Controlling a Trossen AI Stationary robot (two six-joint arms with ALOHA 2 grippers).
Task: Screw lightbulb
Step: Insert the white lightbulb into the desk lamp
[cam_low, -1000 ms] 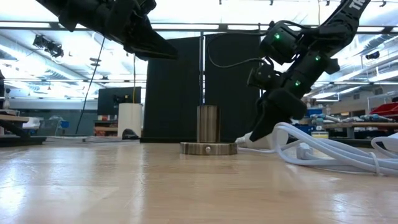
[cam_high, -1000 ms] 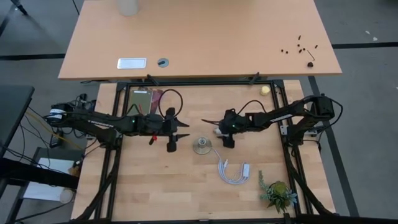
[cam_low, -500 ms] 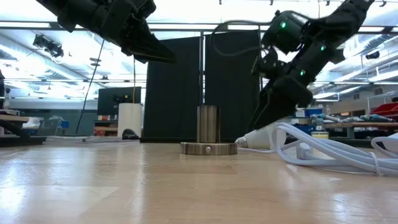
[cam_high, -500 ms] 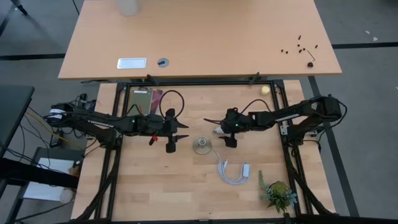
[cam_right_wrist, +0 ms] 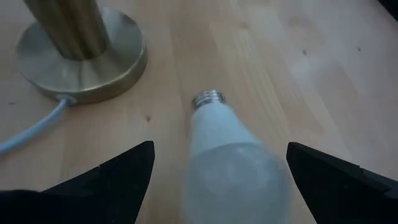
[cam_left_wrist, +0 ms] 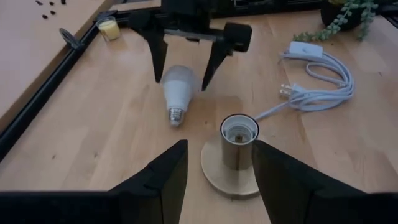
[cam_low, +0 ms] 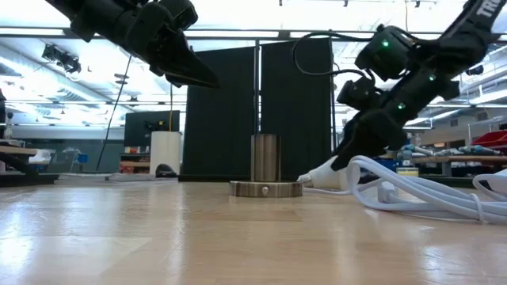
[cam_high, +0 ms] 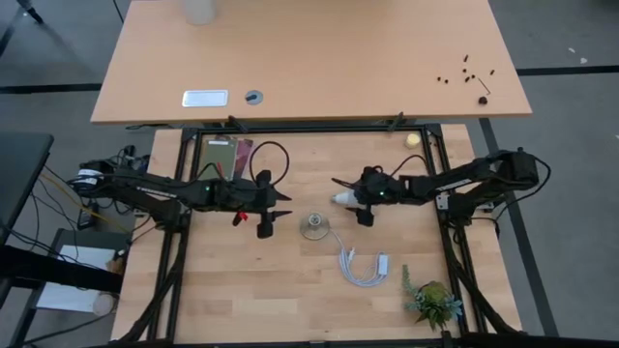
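While both arms hang over the desk (cam_high: 242, 290), the lightbulb (cam_high: 340, 198) lies on its side on the wood, not held, at about 1 o'clock from the socket (cam_high: 313, 227) and near it but apart. Screw base points toward the socket; in the right wrist view the bulb (cam_right_wrist: 230, 155) sits between the fingers with clear wood on both sides of it.

Right gripper (cam_high: 352, 199): jaws spread wide, straddling the bulb's glass end, low over the desk, no contact visible. Low view shows it (cam_low: 348, 154) tilted down just above the bulb (cam_low: 326, 174).

Left gripper (cam_high: 279, 205): at 9 o'clock from the socket, raised off the desk, fingers partly apart, holding nothing. Its wrist view looks past both fingers (cam_left_wrist: 158, 180) at the socket's open top (cam_left_wrist: 239, 134).

Socket: brass-coloured tube on a round flat base, upright, empty; white lead runs from it to the coiled cable with plug (cam_high: 365, 267) at 5 o'clock.

Other items: small potted plant (cam_high: 432, 300) at the desk's 5 o'clock corner, small yellow object (cam_high: 413, 139) at the far edge.

Writing: letters at the top right of the low view, on the right arm, too cropped to read. No other label is legible.
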